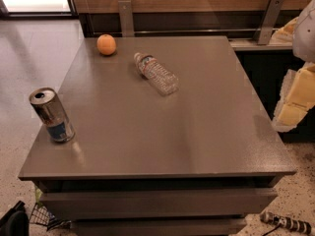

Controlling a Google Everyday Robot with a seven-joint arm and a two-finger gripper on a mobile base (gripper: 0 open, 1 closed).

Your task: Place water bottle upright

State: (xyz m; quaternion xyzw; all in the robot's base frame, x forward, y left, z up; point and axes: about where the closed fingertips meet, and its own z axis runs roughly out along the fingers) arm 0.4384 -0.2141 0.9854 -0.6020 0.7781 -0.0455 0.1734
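At the left, near the front corner of the table (pixel 206 136), a can (pixel 51 115) stands upright, well apart from everything else and unlikely to be in the way. Further back, an orange (pixel 106 44) sits near the far edge. Just right of it, the bottle (pixel 156 73) lies on its side toward the back of the table, cap pointing to the far left and base to the near right, touching nothing. At the right edge of the view, off the table and well apart from the bottle, hangs the gripper (pixel 295 100). It is wide open, and it holds nothing. The task looks not yet begun: the whole reach, grasp and righting remain. The main risk is the bottle's shape: being round, it may roll at a glancing touch, toward the orange or the far edge. Thin clear plastic may also buckle or squirt out if squeezed off-centre, and a grasp near the base would leave the cap end swinging. If the bottle is released while tilted, or above the surface, it would probably topple back. A sweep coming in low from the right could push the bottle rather than straddle it.
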